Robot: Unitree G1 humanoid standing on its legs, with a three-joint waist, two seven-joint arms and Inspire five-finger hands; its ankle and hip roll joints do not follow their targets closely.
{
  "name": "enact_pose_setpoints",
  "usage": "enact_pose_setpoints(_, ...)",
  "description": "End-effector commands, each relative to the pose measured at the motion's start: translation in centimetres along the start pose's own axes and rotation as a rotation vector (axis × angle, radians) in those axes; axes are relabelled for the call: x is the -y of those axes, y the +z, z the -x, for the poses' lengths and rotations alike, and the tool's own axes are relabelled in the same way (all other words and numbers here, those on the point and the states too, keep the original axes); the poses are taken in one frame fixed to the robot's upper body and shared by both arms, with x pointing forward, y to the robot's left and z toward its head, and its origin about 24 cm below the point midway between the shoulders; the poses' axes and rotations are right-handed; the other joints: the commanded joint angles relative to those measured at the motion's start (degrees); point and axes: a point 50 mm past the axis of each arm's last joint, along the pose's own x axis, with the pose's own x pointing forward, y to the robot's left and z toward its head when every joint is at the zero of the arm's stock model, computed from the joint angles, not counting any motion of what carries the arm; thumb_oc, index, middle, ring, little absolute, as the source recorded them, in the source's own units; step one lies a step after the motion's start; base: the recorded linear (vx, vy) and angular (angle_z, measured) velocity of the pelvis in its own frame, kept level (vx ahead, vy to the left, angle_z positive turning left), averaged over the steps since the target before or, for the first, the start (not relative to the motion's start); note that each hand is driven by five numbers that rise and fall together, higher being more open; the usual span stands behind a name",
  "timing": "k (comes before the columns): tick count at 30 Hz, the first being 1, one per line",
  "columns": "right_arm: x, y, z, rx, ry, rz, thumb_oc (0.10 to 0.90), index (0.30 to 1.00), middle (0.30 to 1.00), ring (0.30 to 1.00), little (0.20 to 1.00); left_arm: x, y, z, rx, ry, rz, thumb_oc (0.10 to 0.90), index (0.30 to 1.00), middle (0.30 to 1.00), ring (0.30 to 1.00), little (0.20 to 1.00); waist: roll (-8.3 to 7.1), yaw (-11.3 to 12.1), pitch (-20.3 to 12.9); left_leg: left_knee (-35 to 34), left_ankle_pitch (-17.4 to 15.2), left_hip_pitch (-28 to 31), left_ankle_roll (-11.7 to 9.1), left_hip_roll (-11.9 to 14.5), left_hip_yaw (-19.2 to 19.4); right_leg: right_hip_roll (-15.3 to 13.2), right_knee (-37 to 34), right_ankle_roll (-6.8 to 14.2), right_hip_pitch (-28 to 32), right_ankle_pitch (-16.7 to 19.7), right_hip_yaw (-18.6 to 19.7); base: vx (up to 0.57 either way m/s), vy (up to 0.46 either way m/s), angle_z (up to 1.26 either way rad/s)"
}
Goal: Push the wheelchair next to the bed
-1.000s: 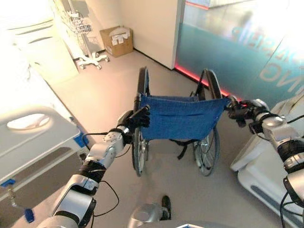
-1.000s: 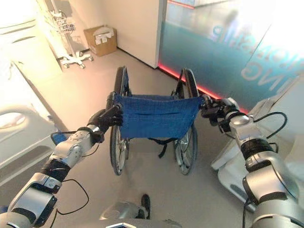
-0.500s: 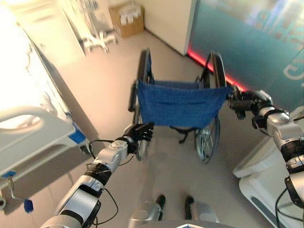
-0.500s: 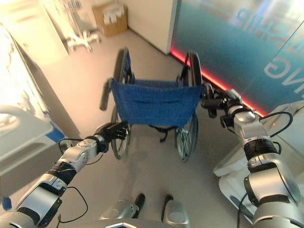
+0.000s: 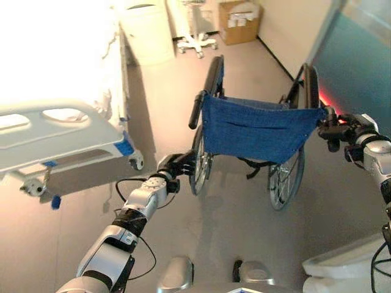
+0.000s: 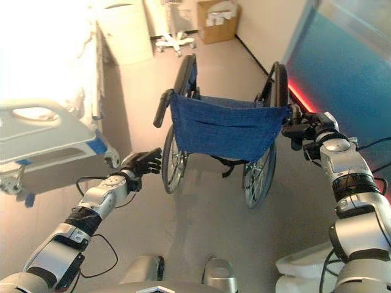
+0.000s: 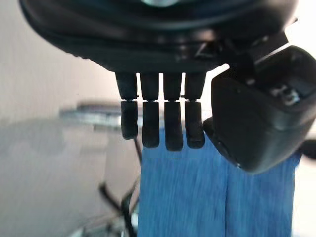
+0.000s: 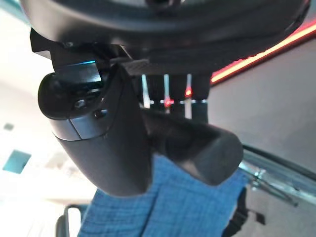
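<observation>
In the left eye view, the wheelchair (image 5: 259,131) stands on the grey floor (image 5: 165,97), its blue fabric backrest (image 5: 256,129) facing the robot. The hospital bed (image 5: 58,137) lies to the left of it, apart from it, with a strip of floor between. The left hand (image 5: 177,165) hangs low beside the wheelchair's left wheel, below the left push handle (image 5: 196,110) and off it. The right hand (image 5: 341,129) sits at the right push handle. A cardboard box (image 5: 239,21) and a wheeled stand (image 5: 197,39) are near the far wall.

The right eye view shows the same layout.

In the left wrist view, the left hand (image 7: 163,74) has straight fingers (image 7: 150,131) holding nothing, the blue backrest beyond them.

In the right wrist view, the right hand (image 8: 106,143) is wrapped around the dark right push handle (image 8: 197,145).
</observation>
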Motion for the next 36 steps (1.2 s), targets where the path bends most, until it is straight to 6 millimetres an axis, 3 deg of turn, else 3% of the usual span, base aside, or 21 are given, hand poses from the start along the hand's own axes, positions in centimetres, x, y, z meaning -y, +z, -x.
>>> enact_pose_setpoints(1, -9.8, 11.7, 2.2, 0.539, 0.327, -0.014, 0.400, 0.300, 0.300, 0.300, 0.300, -0.9, 5.6, 0.0, 0.224, 0.042, 0.008, 0.400, 0.300, 0.300, 0.300, 0.300, -1.03, 5.71, -5.28, 2.93, -6.49, 4.39, 2.05, -0.72, 6.21, 2.50, -1.22, 1.30, -2.43, 6.85, 0.31, 0.20, -0.092, 0.03)
enact_pose_setpoints(2, -9.9, 11.8, 2.2, 0.537, 0.322, -0.013, 0.400, 0.300, 0.300, 0.300, 0.300, -1.1, 5.8, 0.0, 0.231, 0.057, 0.016, 0.400, 0.300, 0.300, 0.300, 0.300, -0.62, 5.89, -5.43, -0.32, -6.02, 4.48, 1.82, -0.90, 7.05, 3.16, -1.42, 1.29, -1.78, 6.28, -0.31, 0.27, -0.101, 0.17)
enact_pose_setpoints(4, -9.9, 12.1, 2.0, 0.525, 0.287, -0.009, 0.400, 0.300, 0.300, 0.300, 0.300, -1.4, 6.3, -0.1, 0.256, 0.115, 0.049, 0.400, 0.300, 0.300, 0.300, 0.300, 0.67, 6.81, -5.53, -12.71, -4.14, 3.31, 1.21, -1.48, 13.79, 5.69, -3.03, 1.25, 2.43, 4.30, -2.60, 0.31, -0.082, 0.32)
enact_pose_setpoints(5, -9.8, 12.0, 2.0, 0.520, 0.281, -0.010, 0.400, 0.300, 0.300, 0.300, 0.300, -1.4, 6.3, -0.1, 0.263, 0.123, 0.048, 0.400, 0.300, 0.300, 0.300, 0.300, 0.72, 7.03, -5.68, -14.40, -4.57, 2.99, 0.64, -2.01, 14.19, 6.04, -3.36, 1.61, 3.73, 3.29, -2.43, 0.34, -0.076, 0.21)
enact_pose_setpoints(7, -9.5, 11.3, 1.8, 0.506, 0.256, -0.006, 0.400, 0.300, 0.300, 0.300, 0.300, -1.8, 6.4, 0.1, 0.292, 0.148, 0.021, 0.400, 0.300, 0.300, 0.300, 0.300, 1.06, 7.85, -6.06, -20.93, -1.91, 1.21, 0.39, -2.45, 17.12, 7.02, -4.37, 1.87, 6.45, 2.18, -3.15, 0.28, -0.072, -0.08)
enact_pose_setpoints(8, -8.9, 10.6, 1.6, 0.489, 0.234, -0.002, 0.400, 0.300, 0.300, 0.300, 0.300, -2.2, 6.5, 0.3, 0.311, 0.148, -0.002, 0.764, 0.846, 0.846, 0.846, 0.846, 1.14, 8.73, -6.61, -24.72, 1.55, -0.43, 0.07, -2.48, 18.07, 7.71, -5.12, 1.74, 8.58, 1.07, -3.43, 0.22, -0.071, -0.29)
enact_pose_setpoints(9, -8.7, 10.3, 1.6, 0.483, 0.230, 0.000, 0.400, 0.300, 0.300, 0.300, 0.300, -2.4, 6.6, 0.4, 0.306, 0.141, -0.006, 0.800, 0.900, 0.900, 0.900, 0.900, 0.90, 9.22, -6.83, -25.17, 2.01, -0.85, 0.02, -3.03, 17.46, 7.69, -5.28, 1.70, 9.21, 0.56, -3.38, 0.25, -0.085, -0.46)
enact_pose_setpoints(12, -8.0, 10.3, 1.1, 0.469, 0.233, 0.014, 0.400, 0.300, 0.300, 0.300, 0.300, -3.4, 6.7, 0.5, 0.279, 0.100, -0.028, 0.800, 0.900, 0.900, 0.900, 0.900, 0.47, 10.90, -7.81, -24.20, 0.19, -1.21, 1.71, -4.06, 16.83, 7.37, -5.14, 1.89, 9.56, -0.26, -3.06, 0.21, -0.032, -0.69)
enact_pose_setpoints(15, -7.7, 9.8, 0.7, 0.447, 0.235, 0.020, 0.400, 0.300, 0.300, 0.300, 0.300, -4.1, 7.2, 0.8, 0.305, 0.114, -0.014, 0.800, 0.900, 0.900, 0.900, 0.900, -0.06, 12.76, -8.91, -21.54, -3.31, -0.24, 4.36, -5.38, 15.40, 5.32, -2.61, 3.04, 10.37, -1.18, -4.03, 0.24, 0.033, -0.98)
enact_pose_setpoints(18, -7.5, 9.0, 0.5, 0.436, 0.222, 0.003, 0.400, 0.300, 0.300, 0.300, 0.300, -4.6, 9.0, 1.3, 0.399, 0.166, 0.058, 0.800, 0.900, 0.900, 0.900, 0.900, -0.61, 13.38, -9.22, -21.83, -4.77, 1.60, 6.47, -7.07, 13.23, 2.34, 5.82, 5.56, 8.50, 2.00, -5.05, 0.20, 0.082, -0.27)
enact_pose_setpoints(19, -7.7, 8.6, 0.5, 0.432, 0.220, -0.005, 0.400, 0.300, 0.300, 0.300, 0.300, -4.4, 9.7, 1.5, 0.431, 0.175, 0.083, 0.800, 0.900, 0.900, 0.900, 0.900, -0.50, 13.50, -9.17, -22.58, -4.85, 3.06, 6.87, -7.54, 12.02, -0.45, 13.48, 6.86, 6.76, 5.31, -5.60, 0.20, 0.114, 0.27)
enact_pose_setpoints(21, -7.7, 8.3, 0.6, 0.430, 0.221, -0.003, 0.400, 0.300, 0.300, 0.300, 0.300, -4.1, 10.2, 1.6, 0.458, 0.176, 0.087, 0.800, 0.900, 0.900, 0.900, 0.900, -0.21, 13.17, -9.06, -22.82, -5.07, 4.07, 7.10, -7.58, 11.61, -2.10, 19.36, 7.34, 4.99, 6.85, -4.97, 0.13, 0.111, 0.36)
enact_pose_setpoints(22, -7.6, 7.9, 0.6, 0.427, 0.221, -0.005, 0.400, 0.300, 0.300, 0.300, 0.300, -3.6, 10.6, 1.7, 0.475, 0.162, 0.085, 0.800, 0.900, 0.900, 0.900, 0.900, 0.79, 12.62, -8.98, -22.76, -4.29, 4.50, 7.40, -6.58, 11.76, -2.08, 22.79, 6.61, 3.31, 9.12, -4.80, 0.12, 0.105, 0.62)
enact_pose_setpoints(24, -7.6, 7.6, 0.7, 0.420, 0.219, -0.002, 0.400, 0.300, 0.300, 0.300, 0.300, -2.9, 11.0, 1.9, 0.495, 0.150, 0.092, 0.800, 0.900, 0.900, 0.900, 0.900, 1.07, 11.81, -8.69, -22.99, -5.00, 6.35, 7.56, -6.61, 10.81, -3.91, 25.78, 6.42, 1.80, 10.24, -4.39, 0.14, 0.047, 0.71)
enact_pose_setpoints(26, -7.7, 8.1, 0.6, 0.424, 0.224, -0.002, 0.400, 0.300, 0.300, 0.300, 0.300, -2.4, 11.9, 2.0, 0.529, 0.149, 0.106, 0.800, 0.900, 0.900, 0.900, 0.900, 1.20, 11.67, -8.59, -23.63, -5.61, 8.04, 7.40, -6.49, 9.80, -5.35, 20.91, 6.31, 0.94, 9.50, -5.34, 0.16, -0.064, 0.65)
enact_pose_setpoints(27, -7.7, 8.2, 0.6, 0.424, 0.224, -0.002, 0.400, 0.300, 0.300, 0.300, 0.300, -2.4, 11.9, 2.0, 0.529, 0.149, 0.106, 0.800, 0.900, 0.900, 0.900, 0.900, 1.23, 11.61, -8.51, -23.65, -5.60, 8.12, 7.38, -6.47, 9.74, -5.30, 20.80, 6.29, 1.09, 9.52, -5.42, 0.11, -0.100, 0.38)
enact_pose_setpoints(31, -8.0, 9.5, 0.8, 0.451, 0.233, -0.011, 0.400, 0.300, 0.300, 0.300, 0.300, -2.5, 12.9, 2.4, 0.585, 0.208, 0.221, 0.800, 0.900, 0.900, 0.900, 0.900, 1.43, 10.99, -7.65, -24.29, -5.96, 10.41, 5.90, -5.77, 8.29, -5.34, 9.53, 6.35, -1.45, 8.71, -6.44, 0.05, -0.096, 0.09)
enact_pose_setpoints(34, -8.4, 10.2, 1.0, 0.474, 0.241, -0.007, 0.400, 0.300, 0.300, 0.300, 0.300, -2.0, 12.8, 2.6, 0.617, 0.241, 0.279, 0.800, 0.900, 0.900, 0.900, 0.900, 1.14, 8.94, -7.06, -25.74, -7.22, 12.61, 5.41, -5.41, 7.00, -3.45, 0.35, 7.04, -5.98, 10.99, -4.84, 0.04, -0.129, 0.09)
enact_pose_setpoints(36, -8.5, 10.2, 1.1, 0.476, 0.234, -0.007, 0.400, 0.300, 0.300, 0.300, 0.300, -1.5, 12.8, 2.7, 0.618, 0.217, 0.272, 0.800, 0.900, 0.900, 0.900, 0.900, 0.69, 7.39, -6.90, -26.59, -8.37, 13.67, 5.79, -5.99, 5.87, -2.78, -0.25, 7.90, -10.09, 14.26, -2.47, 0.05, -0.140, 0.58)
